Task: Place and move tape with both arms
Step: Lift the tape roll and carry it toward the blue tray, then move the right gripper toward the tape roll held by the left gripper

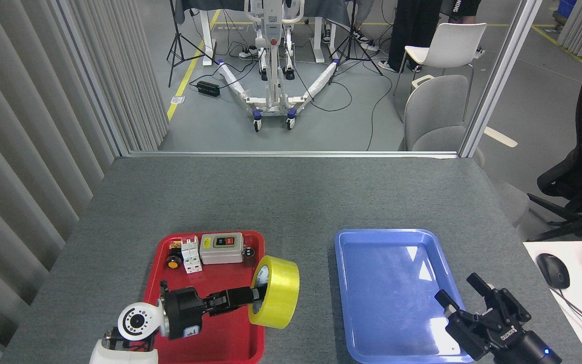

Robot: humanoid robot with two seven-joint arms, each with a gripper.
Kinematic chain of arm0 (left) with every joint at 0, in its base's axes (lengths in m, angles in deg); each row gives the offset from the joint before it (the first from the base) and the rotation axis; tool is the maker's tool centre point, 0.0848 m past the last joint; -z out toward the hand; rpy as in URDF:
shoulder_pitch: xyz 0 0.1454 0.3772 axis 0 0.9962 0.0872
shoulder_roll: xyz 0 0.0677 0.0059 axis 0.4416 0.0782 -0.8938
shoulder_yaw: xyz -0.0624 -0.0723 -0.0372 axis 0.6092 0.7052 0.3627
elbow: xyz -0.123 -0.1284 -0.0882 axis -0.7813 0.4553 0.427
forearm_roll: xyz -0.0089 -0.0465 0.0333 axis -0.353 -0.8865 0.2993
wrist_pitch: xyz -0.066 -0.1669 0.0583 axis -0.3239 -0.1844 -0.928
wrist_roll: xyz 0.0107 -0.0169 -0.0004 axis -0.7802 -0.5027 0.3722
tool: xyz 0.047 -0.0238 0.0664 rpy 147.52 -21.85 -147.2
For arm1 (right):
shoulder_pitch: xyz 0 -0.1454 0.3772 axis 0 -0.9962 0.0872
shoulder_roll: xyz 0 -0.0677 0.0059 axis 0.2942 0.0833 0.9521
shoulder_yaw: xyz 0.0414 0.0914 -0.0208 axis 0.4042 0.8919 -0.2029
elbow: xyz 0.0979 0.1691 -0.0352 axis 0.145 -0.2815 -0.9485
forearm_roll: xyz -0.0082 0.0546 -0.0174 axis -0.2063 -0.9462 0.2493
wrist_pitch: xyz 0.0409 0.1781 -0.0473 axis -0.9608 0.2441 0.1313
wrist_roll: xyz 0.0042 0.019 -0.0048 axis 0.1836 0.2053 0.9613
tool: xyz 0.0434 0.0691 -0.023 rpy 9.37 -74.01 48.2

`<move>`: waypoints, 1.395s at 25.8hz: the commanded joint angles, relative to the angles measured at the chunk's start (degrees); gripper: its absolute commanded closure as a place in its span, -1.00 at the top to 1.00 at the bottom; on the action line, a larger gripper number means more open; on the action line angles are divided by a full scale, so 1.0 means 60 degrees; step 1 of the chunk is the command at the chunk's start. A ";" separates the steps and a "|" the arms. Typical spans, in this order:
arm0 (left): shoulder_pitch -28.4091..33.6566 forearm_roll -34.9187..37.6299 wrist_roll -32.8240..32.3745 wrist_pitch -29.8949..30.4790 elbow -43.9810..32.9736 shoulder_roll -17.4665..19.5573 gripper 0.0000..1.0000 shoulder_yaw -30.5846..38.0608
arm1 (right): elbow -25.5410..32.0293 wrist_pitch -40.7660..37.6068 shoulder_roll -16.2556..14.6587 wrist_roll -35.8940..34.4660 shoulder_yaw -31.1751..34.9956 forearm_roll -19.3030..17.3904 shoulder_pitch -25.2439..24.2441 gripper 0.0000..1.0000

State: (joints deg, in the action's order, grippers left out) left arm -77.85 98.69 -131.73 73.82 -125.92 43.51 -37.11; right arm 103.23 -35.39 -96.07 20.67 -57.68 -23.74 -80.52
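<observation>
The tape (277,292), a wide yellow roll with a white core, hangs tipped on its edge over the right rim of the red tray (207,336). My left gripper (254,297) reaches in from the lower left and is shut on the tape, with its fingertips on the roll's left wall and core. My right gripper (465,298) stands open over the lower right corner of the blue tray (392,242), holding nothing.
At the back of the red tray lie a grey switch box (221,248) with red and green buttons, a white breaker (190,257) and small parts. A white desk with a mouse (552,271) stands at the right. Bare grey tabletop (291,194) stretches beyond the trays.
</observation>
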 commanded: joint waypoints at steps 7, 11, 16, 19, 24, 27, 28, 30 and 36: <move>0.0570 -0.1381 -0.0176 -0.0963 -0.1044 -0.0595 -1.00 -0.1160 | -0.0148 -0.1531 0.1110 0.5029 0.0521 -0.3118 0.0085 1.00; 0.0790 -0.1586 -0.0176 -0.0963 -0.1147 -0.0595 -1.00 -0.1160 | -0.0133 -0.1531 0.0919 0.5117 -0.0710 -0.3132 0.0773 1.00; 0.0790 -0.1630 -0.0176 -0.0963 -0.1118 -0.0595 -1.00 -0.1087 | -0.0119 -0.1531 0.0319 0.5015 -0.0989 -0.3235 0.1022 1.00; 0.0790 -0.1645 -0.0176 -0.0963 -0.1118 -0.0581 -1.00 -0.1072 | -0.0089 -0.1531 -0.0179 0.4985 -0.1545 -0.3953 0.1066 1.00; 0.0790 -0.1645 -0.0220 -0.0905 -0.1147 -0.0566 -1.00 -0.1072 | -0.0016 -0.1531 -0.0311 0.5044 -0.2234 -0.4173 0.1638 1.00; 0.0805 -0.1645 -0.0235 -0.0890 -0.1147 -0.0551 -1.00 -0.1072 | -0.0031 -0.1531 -0.0267 0.5103 -0.2600 -0.4173 0.2106 1.00; 0.0805 -0.1645 -0.0250 -0.0875 -0.1162 -0.0522 -1.00 -0.1072 | -0.0060 -0.1531 -0.0224 0.5103 -0.2673 -0.4173 0.2209 1.00; 0.0805 -0.1645 -0.0250 -0.0875 -0.1132 -0.0507 -1.00 -0.1072 | -0.0089 -0.1531 -0.0165 0.5103 -0.2907 -0.4173 0.2458 1.00; 0.0805 -0.1645 -0.0250 -0.0861 -0.1118 -0.0434 -1.00 -0.1028 | -0.0324 -0.1531 0.0245 0.5117 -0.3699 -0.4012 0.2751 1.00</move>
State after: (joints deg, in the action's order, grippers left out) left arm -73.03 88.82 -133.25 68.65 -132.67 40.75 -43.38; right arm 101.99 -44.59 -95.94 51.30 -78.42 -48.25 -64.59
